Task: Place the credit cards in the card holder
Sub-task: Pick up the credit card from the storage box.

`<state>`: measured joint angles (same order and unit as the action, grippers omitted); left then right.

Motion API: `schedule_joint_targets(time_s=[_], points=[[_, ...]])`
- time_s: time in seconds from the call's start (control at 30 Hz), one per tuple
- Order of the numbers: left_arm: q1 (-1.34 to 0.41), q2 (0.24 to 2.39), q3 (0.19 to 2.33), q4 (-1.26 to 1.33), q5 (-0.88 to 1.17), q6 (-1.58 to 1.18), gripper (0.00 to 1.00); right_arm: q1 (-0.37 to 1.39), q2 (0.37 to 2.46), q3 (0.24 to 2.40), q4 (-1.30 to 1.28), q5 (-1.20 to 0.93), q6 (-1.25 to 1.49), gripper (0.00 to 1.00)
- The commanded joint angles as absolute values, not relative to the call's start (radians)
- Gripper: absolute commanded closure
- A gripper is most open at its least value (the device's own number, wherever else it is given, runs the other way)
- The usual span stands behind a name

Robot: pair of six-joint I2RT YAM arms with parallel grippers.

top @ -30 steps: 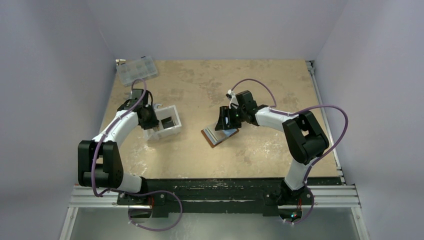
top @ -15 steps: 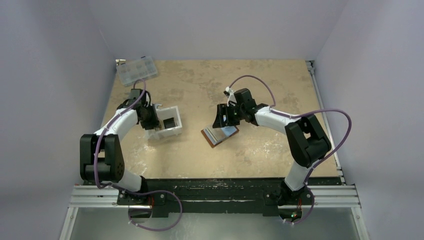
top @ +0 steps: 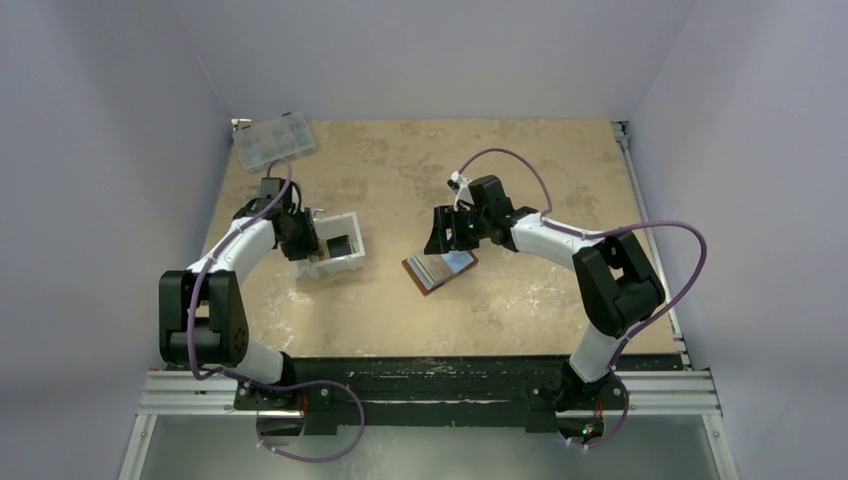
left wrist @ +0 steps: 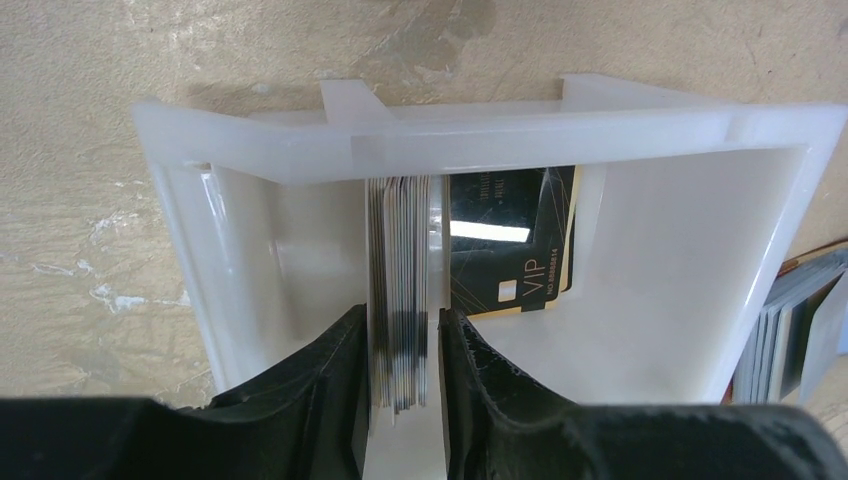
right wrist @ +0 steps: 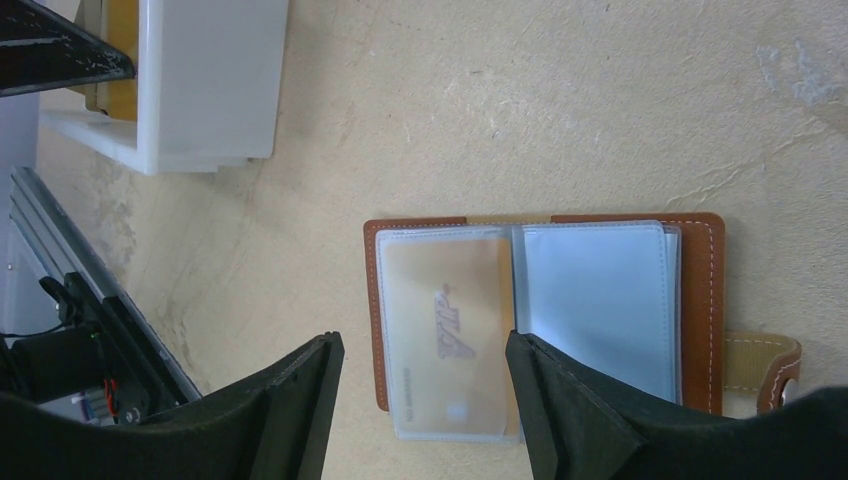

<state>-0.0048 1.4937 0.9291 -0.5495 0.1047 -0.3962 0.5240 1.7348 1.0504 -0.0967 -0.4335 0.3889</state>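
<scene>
We are holding the left tool [left wrist: 402,318] low inside the white tray [left wrist: 480,140], which is sitting on the table [right wrist: 560,100] in front of the left arm. Its two black fingers [left wrist: 330,380] are flanking a thick stack of credit cards [left wrist: 400,260] that is standing on edge against the tray's far wall. The fingers are sitting right up against the stack's two faces, and we are not able to tell whether they are squeezing it or only bracketing it. Just to the right of the stack, a black card [left wrist: 512,250] with gold trim and the letters VIP is lying flat on the tray's floor. We are hovering the right tool [right wrist: 422,340] above the card holder [right wrist: 702,300], with its jaws standing wide apart. The brown leather card holder is lying open and flat on the table between the two arms, a little to the right of the tray and apart from it. Inside it, two clear sleeves are facing up: an orange-yellow card [right wrist: 445,320] is showing through one and a light blue card [right wrist: 595,305] through the other. A tan strap [right wrist: 765,365] with a snap is sticking out from the holder's edge. At the table's far left corner a clear compartmented box [top: 273,140] is resting, well apart from the tray and the holder.
</scene>
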Motion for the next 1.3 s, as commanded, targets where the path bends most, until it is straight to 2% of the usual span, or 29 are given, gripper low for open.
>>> schedule_joint_targets(time_s=[0.0, 0.2, 0.4, 0.5, 1.03, 1.27], points=[[-0.002, 1.445, 0.955, -0.565, 0.109, -0.377, 0.69, 0.534, 1.724, 1.068, -0.074, -0.437, 0.387, 0.3], [-0.002, 1.434, 0.96, -0.578, 0.113, -0.378, 0.7, 0.535, 1.731, 1.069, -0.077, -0.439, 0.387, 0.3], [-0.002, 1.432, 0.95, -0.576, 0.118, -0.384, 0.86, 0.537, 1.733, 1.063, -0.078, -0.439, 0.387, 0.3], [-0.002, 1.423, 0.954, -0.582, 0.113, -0.385, 0.88, 0.535, 1.736, 1.067, -0.08, -0.439, 0.385, 0.3], [-0.001, 1.419, 0.965, -0.595, 0.139, -0.378, 0.73, 0.54, 1.748, 1.08, -0.091, -0.442, 0.376, 0.3], [-0.001, 1.412, 0.97, -0.604, 0.145, -0.379, 0.77, 0.541, 1.754, 1.081, -0.091, -0.443, 0.377, 0.3]])
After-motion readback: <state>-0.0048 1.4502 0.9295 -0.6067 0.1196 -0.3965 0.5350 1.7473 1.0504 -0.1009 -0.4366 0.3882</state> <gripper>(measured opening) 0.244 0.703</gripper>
